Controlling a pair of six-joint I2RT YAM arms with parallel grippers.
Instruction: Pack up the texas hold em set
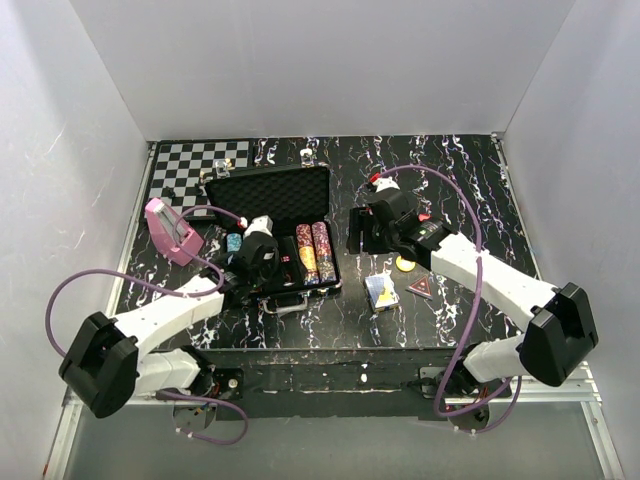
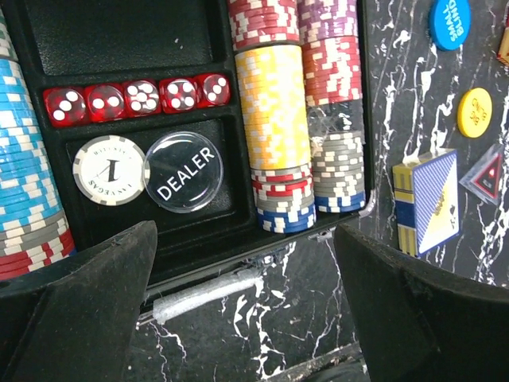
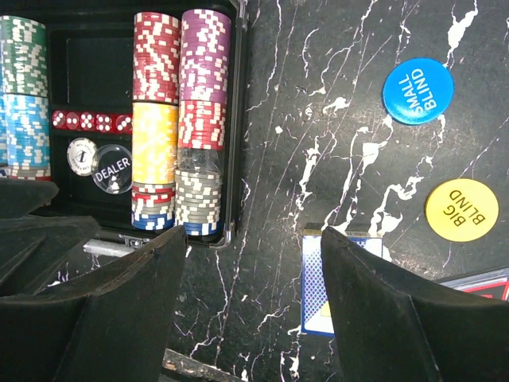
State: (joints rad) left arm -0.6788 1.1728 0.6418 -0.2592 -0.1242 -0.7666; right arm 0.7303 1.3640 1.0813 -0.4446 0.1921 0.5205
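While both arms reach out over the black marbled table [image 1: 470,190], the briefcase [image 1: 270,190] lies open left of centre, its foam-lined lid tipped back beside the chessboard [image 1: 195,165] in the far left corner.

Left gripper [image 2: 246,251]: over the case's near edge, jaws spread wide, nothing between them.

Right gripper [image 3: 254,239]: over bare table just right of the case, jaws well apart, nothing held.

Case contents: two chip rows [image 2: 306,119] along the right wall in red, purple, yellow, grey and blue, and a blue-and-white chip row [image 2: 20,159] at the left.

Blue card deck [image 2: 429,199]: out on the table, right of the case's near corner.

Off the case, near the deck: blue SMALL BLIND button [image 3: 417,90] and yellow BIG BLIND button [image 3: 461,207].

Centre tray: clear DEALER button [image 2: 184,171] touching a white chip [image 2: 110,169], with five red dice [image 2: 135,97] in a line behind them.
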